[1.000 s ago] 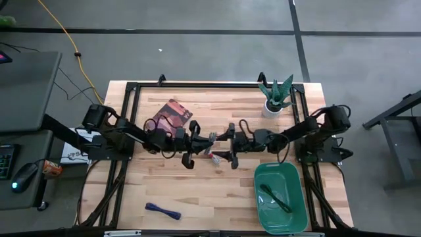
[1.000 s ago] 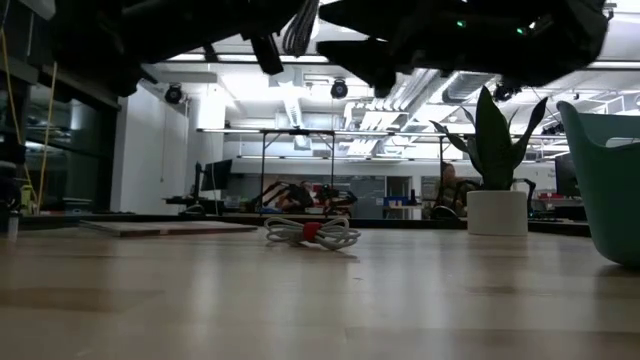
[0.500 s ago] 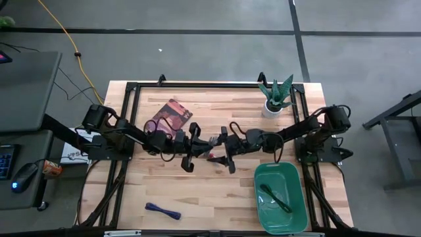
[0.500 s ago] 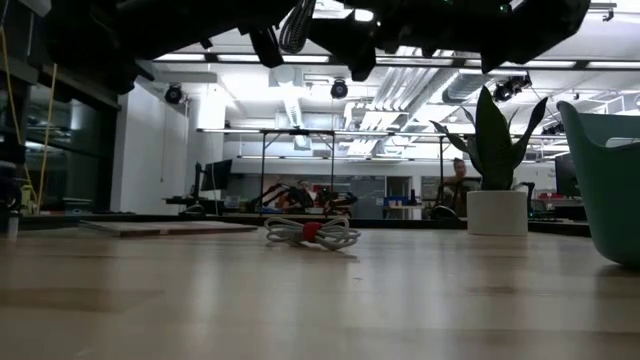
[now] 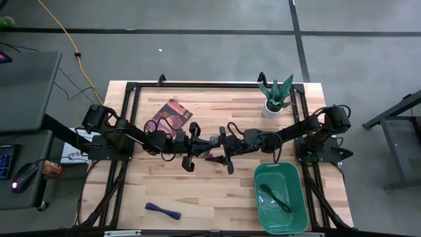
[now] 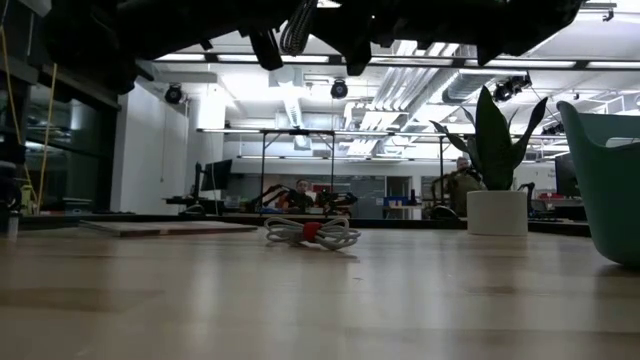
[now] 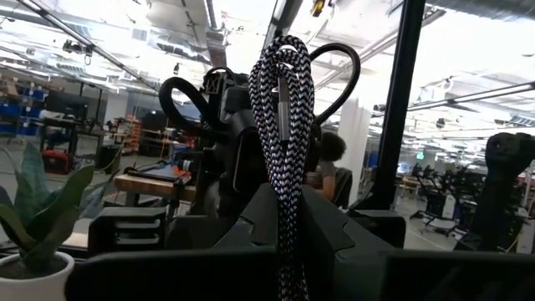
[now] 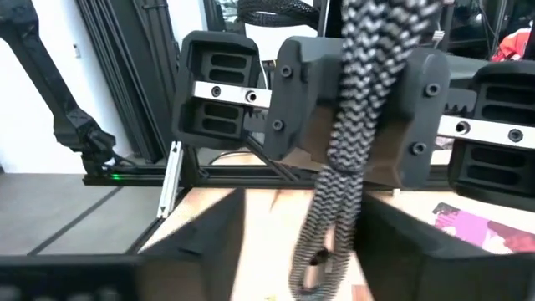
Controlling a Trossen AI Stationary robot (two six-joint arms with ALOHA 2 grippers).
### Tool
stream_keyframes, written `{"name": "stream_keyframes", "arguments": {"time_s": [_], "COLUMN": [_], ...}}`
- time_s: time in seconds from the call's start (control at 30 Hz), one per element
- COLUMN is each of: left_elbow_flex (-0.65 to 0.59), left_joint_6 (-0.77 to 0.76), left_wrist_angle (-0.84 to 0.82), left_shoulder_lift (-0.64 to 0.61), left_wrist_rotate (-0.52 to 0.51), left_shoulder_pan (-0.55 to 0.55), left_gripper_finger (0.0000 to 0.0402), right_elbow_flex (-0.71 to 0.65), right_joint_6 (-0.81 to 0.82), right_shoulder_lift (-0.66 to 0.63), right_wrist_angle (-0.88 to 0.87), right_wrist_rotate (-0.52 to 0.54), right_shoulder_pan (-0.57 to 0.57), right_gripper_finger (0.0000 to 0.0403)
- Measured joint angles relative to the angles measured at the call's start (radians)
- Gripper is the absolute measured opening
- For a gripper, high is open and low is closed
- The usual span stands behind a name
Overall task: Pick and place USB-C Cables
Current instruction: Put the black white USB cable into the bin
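My right end effector has slid in toward the left end effector, which is clamped on the silver-grey cable above the worktop, left of the bin. Right fingers straddle it, part-open, gripping nothing. Release early and it drops.

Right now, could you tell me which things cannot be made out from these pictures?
- High view: the braided cable held in the left end effector is too small and sits among the arms.
- High view: the white-and-red cable is mostly covered by the right end effector.
- Low view: both end effectors are cut off by the top edge.
- Low view: the green bin hides its contents behind its wall.
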Motion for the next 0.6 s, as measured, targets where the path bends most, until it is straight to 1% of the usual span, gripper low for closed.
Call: {"name": "stream_keyframes", "arguments": {"time_s": [0.07, 0.17, 0.2, 0.23, 0.3, 0.37, 0.47, 0.53, 0.6], "left_elbow_flex": [0.000, 0.000, 0.000, 0.000, 0.000, 0.000, -0.001, -0.013, -0.024], "left_joint_6": [0.000, 0.000, 0.000, 0.000, 0.000, 0.007, 0.017, 0.003, 0.003], "left_wrist_angle": [-0.001, -0.019, -0.025, -0.027, -0.033, -0.068, -0.158, -0.233, -0.291], "left_shoulder_lift": [0.000, 0.000, 0.000, 0.000, 0.000, -0.012, -0.064, -0.118, -0.171], "left_wrist_rotate": [0.000, 0.004, 0.004, 0.003, 0.000, 0.003, 0.004, 0.005, 0.004], "left_shoulder_pan": [0.000, -0.001, -0.001, -0.001, 0.000, 0.008, 0.026, 0.035, 0.041], "left_gripper_finger": [0.0000, 0.0005, 0.0009, 0.0014, 0.0029, 0.0049, 0.0086, 0.0114, 0.0142], "right_elbow_flex": [0.000, 0.000, 0.000, 0.000, 0.000, 0.000, 0.000, -0.002, -0.002], "right_joint_6": [-0.024, -0.050, -0.056, -0.055, -0.050, -0.053, -0.079, -0.082, -0.096], "right_shoulder_lift": [0.000, 0.000, 0.000, 0.000, -0.002, -0.002, -0.007, -0.018, -0.049], "right_wrist_angle": [-0.001, -0.022, -0.031, -0.037, -0.049, -0.068, -0.094, -0.120, -0.188], "right_wrist_rotate": [0.003, 0.002, -0.001, -0.003, -0.011, -0.013, -0.012, -0.011, -0.001], "right_shoulder_pan": [-0.001, -0.008, -0.011, -0.015, -0.022, -0.026, -0.027, -0.027, -0.027], "right_gripper_finger": [0.0133, 0.0037, 0.0021, 0.0019, 0.0031, 0.0031, 0.0011, 0.0013, 0.0016]}}
